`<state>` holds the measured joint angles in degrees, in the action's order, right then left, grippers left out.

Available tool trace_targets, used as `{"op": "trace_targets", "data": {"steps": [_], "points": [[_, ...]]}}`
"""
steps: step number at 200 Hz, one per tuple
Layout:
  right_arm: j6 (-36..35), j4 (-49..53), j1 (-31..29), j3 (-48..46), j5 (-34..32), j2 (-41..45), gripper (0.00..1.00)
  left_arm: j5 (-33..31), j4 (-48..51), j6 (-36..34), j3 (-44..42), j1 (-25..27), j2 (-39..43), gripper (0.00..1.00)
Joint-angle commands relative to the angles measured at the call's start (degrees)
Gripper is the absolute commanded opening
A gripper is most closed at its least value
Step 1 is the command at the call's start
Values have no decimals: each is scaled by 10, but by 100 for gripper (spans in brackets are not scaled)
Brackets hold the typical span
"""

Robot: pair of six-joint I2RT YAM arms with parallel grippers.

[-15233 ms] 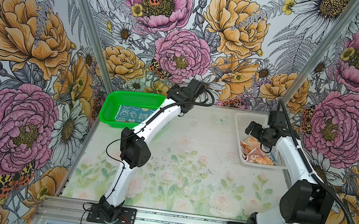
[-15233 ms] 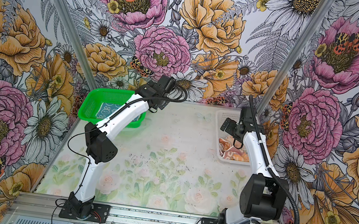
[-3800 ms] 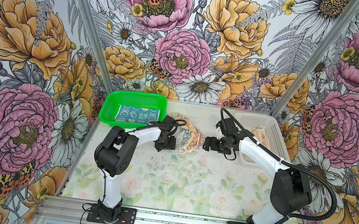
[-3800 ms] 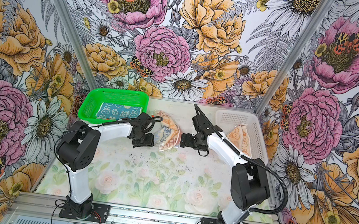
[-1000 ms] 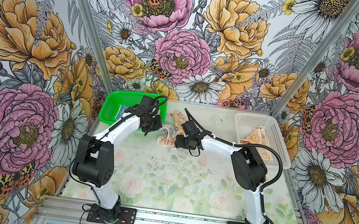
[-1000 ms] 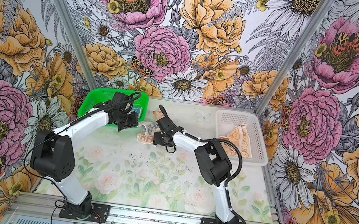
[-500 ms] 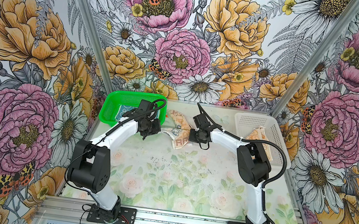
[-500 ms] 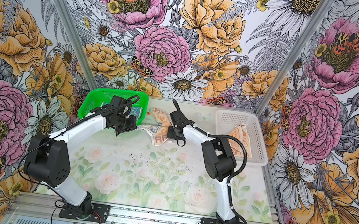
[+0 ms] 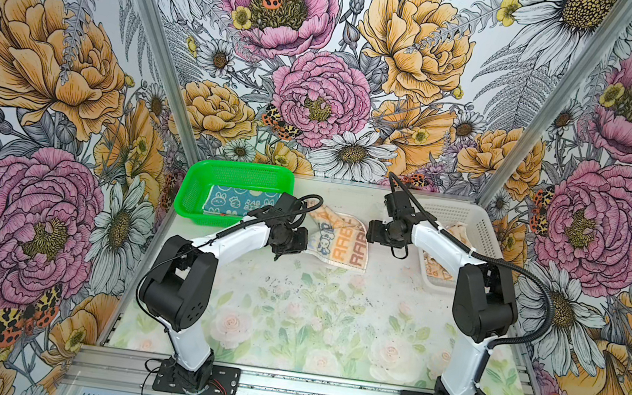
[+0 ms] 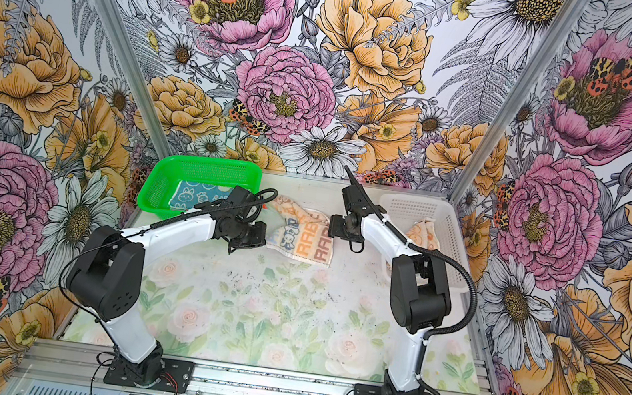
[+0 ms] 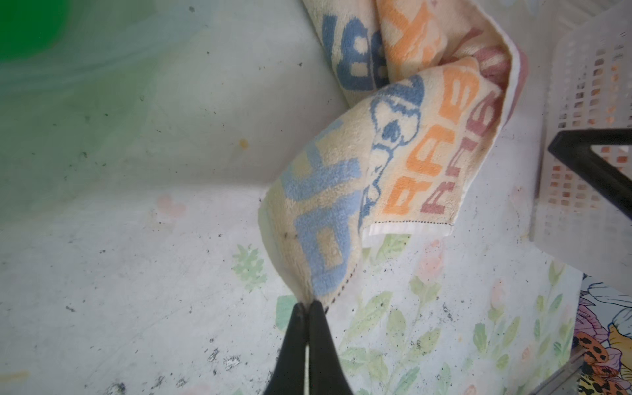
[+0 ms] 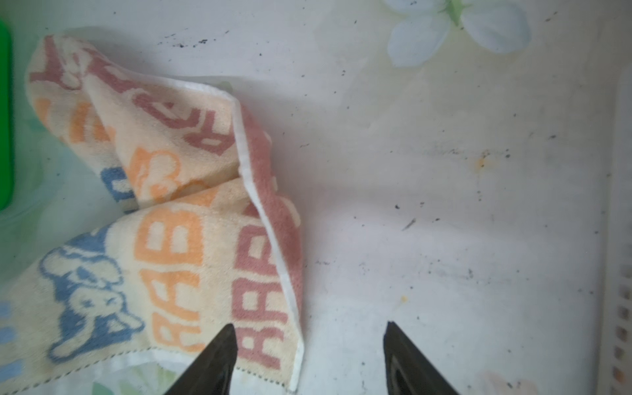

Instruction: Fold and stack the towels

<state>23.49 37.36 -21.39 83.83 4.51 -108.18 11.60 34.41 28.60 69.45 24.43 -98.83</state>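
The cream towel (image 9: 340,237) (image 10: 305,235) with coloured RABBIT lettering lies rumpled and partly doubled over on the table between the two baskets. My left gripper (image 11: 307,307) (image 9: 301,242) is shut on its near left corner, which is lifted a little (image 11: 325,219). My right gripper (image 12: 309,342) (image 9: 372,236) stands open at the cloth's right edge (image 12: 205,239), one finger over the cloth, the other over bare table, holding nothing. A blue towel (image 9: 240,204) (image 10: 197,196) lies flat in the green basket. An orange towel (image 9: 458,232) (image 10: 421,230) sits crumpled in the white basket.
The green mesh basket (image 9: 188,197) (image 10: 147,191) stands at the back left, the white mesh basket (image 9: 481,234) (image 10: 447,234) at the back right. The flower-printed table (image 9: 310,315) stretches toward the front rail. Flowered walls close in on three sides.
My right gripper has opened, let go of the cream towel and drawn off to the right. The cloth's right part has dropped onto the table. The left gripper keeps its corner.
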Motion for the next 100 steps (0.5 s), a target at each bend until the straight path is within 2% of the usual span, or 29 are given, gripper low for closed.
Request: {"op": "trace_targets", "data": {"steps": [1,100], "points": [[0,5,-29,-32,25,29,72,-10,-14,3,10,1,-3,0],[10,6,-60,-103,12,-3,69,-22,-14,1,-1,13,-6,0]]}}
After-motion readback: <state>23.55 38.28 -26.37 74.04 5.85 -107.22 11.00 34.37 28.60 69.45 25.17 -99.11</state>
